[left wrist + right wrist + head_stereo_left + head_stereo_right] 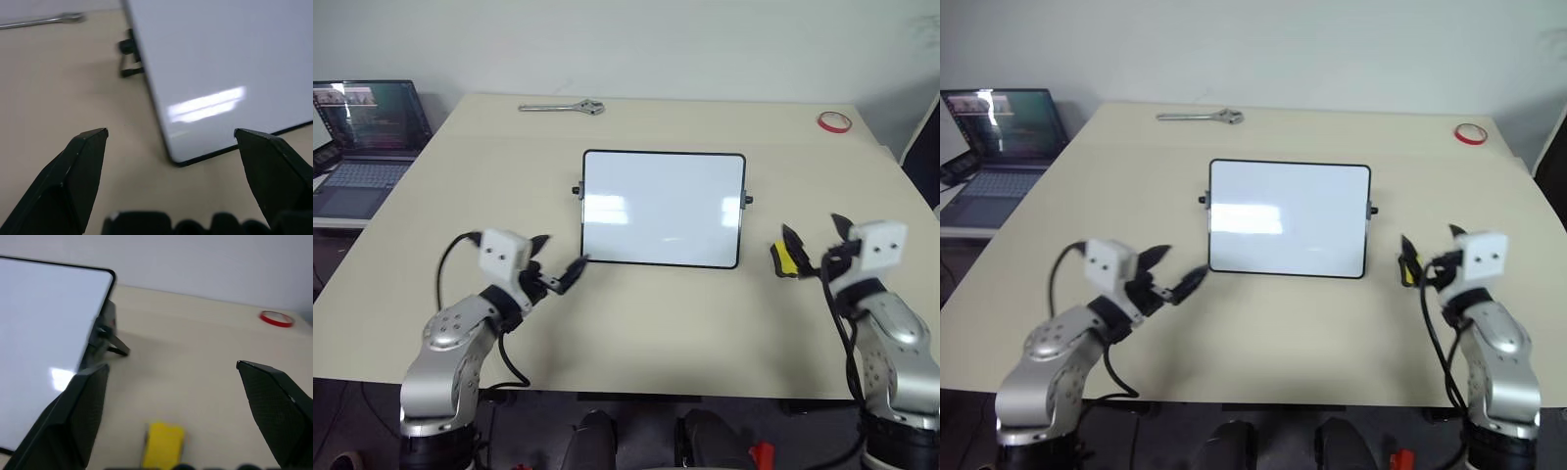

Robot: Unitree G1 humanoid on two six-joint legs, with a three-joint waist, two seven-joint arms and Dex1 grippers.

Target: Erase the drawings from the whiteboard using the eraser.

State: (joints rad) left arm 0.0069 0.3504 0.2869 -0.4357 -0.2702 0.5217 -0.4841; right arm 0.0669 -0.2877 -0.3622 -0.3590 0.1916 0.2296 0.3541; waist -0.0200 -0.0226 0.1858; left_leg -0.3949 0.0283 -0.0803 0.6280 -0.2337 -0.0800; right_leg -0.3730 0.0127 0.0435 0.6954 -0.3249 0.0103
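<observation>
Board (663, 208) looks wiped | eraser (786, 258) lies just right of the board | both grippers, left (560, 262) and right (815, 245), gape empty | I'd retreat without nudging anything.

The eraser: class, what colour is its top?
Yellow; the eraser shows best in the right wrist view.

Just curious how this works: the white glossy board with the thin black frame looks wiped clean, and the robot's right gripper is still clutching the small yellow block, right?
Not quite. The white glossy board with the thin black frame does look clean, but the right gripper stands open and grips nothing. The small yellow block lies on the beige table between its spread fingers, as the right wrist view shows.
</observation>
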